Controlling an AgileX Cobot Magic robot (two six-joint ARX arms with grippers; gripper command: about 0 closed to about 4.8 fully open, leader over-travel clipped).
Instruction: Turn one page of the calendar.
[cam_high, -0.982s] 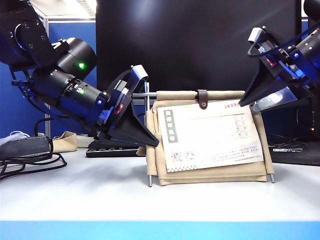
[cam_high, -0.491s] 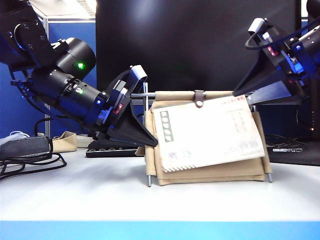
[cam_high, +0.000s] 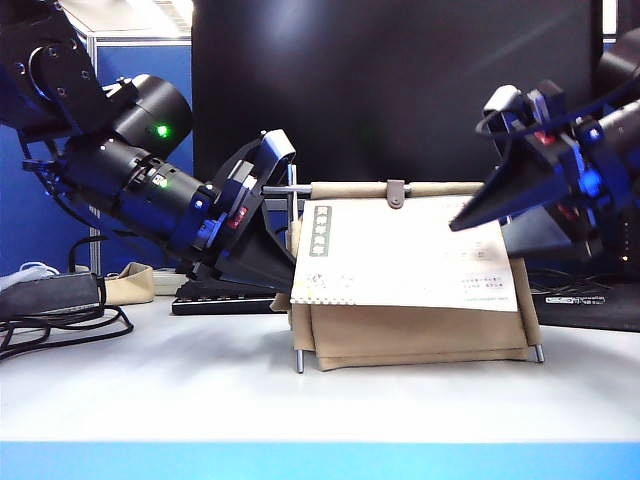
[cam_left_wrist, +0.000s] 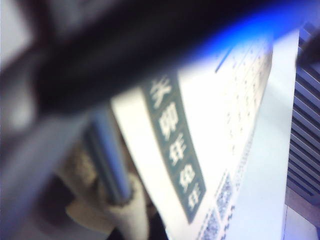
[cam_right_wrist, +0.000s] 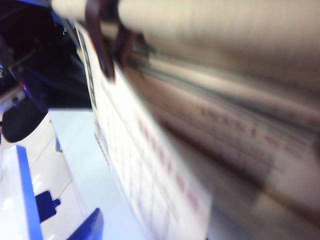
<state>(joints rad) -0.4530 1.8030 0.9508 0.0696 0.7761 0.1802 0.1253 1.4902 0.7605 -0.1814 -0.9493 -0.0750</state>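
Since earlier, the page (cam_high: 400, 250) had swung up, lifted outward.
Left pincer (cam_high: 292, 262) sat closed against the calendar (cam_high: 420, 335); right pincer (cam_high: 462, 222) touched the page, grip unclear.

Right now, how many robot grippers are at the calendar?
2: the left gripper at the calendar's left end, and the right gripper at the upper right of the lifted page.

Bright, even exterior view; both wrist views heavily blurred, glare whitening the page (cam_left_wrist: 220, 130).

Left gripper (cam_high: 290, 275) shut, angled down; right gripper (cam_high: 462, 224) partly open, angled down-left.
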